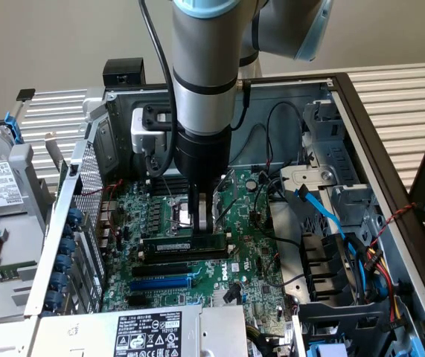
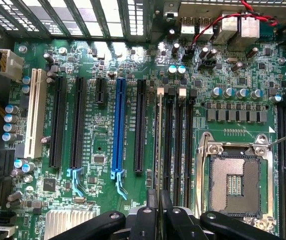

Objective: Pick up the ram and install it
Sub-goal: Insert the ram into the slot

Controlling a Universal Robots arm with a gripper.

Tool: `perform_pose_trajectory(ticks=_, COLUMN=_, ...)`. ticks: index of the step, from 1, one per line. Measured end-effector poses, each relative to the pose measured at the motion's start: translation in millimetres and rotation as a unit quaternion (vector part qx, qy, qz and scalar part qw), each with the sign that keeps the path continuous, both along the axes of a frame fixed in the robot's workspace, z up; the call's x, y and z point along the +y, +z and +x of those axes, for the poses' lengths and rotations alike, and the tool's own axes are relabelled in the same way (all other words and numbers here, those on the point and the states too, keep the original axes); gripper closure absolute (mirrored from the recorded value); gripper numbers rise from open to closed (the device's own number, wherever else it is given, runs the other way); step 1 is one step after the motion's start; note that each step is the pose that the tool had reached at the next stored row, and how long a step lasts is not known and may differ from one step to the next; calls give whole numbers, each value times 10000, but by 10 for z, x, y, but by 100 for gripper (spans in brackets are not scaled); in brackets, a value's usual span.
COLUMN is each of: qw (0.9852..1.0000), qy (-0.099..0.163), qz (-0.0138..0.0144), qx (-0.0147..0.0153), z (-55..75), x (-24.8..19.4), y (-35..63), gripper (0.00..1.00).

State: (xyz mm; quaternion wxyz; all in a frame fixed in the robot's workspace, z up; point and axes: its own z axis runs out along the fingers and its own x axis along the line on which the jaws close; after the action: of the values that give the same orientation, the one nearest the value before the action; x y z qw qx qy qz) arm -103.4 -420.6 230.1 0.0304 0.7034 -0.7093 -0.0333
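End effector (image 1: pixel 204 227) (image 2: pixel 159 209) nearly closed, clenched on the ram (image 1: pixel 176 245) (image 2: pixel 159 145); fingers pinch its top edge roughly mid-length; arm comes straight down into the open computer case (image 1: pixel 361 126); ram stands on edge, upright, long side running toward the exterior view's left and right, white label facing the camera; in the wrist view it shows edge-on as a thin line lying along the first of the black memory slots (image 2: pixel 179 135), the one nearest the expansion slots (fully seated or just resting on the slot, cannot tell); CPU socket (image 2: pixel 235 182) empty with metal frame, just beside the memory slots on the far side from the ram; blue expansion slot (image 1: pixel 160 282) (image 2: pixel 117 125) near the ram, black slots either side of it; white slot (image 2: pixel 34 112) further out; all on the green motherboard (image 1: pixel 260 245) (image 2: pixel 100 145); blue cable (image 1: pixel 320 212) and drive bays at the exterior view's right inside the case; labelled grey box (image 1: pixel 149 335) at the near edge; case lies on a white slatted desk (image 1: pixel 398 82); plain beige wall (image 1: pixel 48 44) behind.
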Motion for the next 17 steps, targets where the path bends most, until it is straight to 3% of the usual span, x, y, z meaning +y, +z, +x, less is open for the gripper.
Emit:
perform_pose_trajectory(ticks=11, qw=10000, qy=0, qz=26, qx=-1, z=-1, x=0, y=-5, gripper=86)
perform_pose_trajectory(ticks=17, qw=10000, qy=0, qz=27, qx=-22, z=-3, x=0, y=-16, gripper=86)
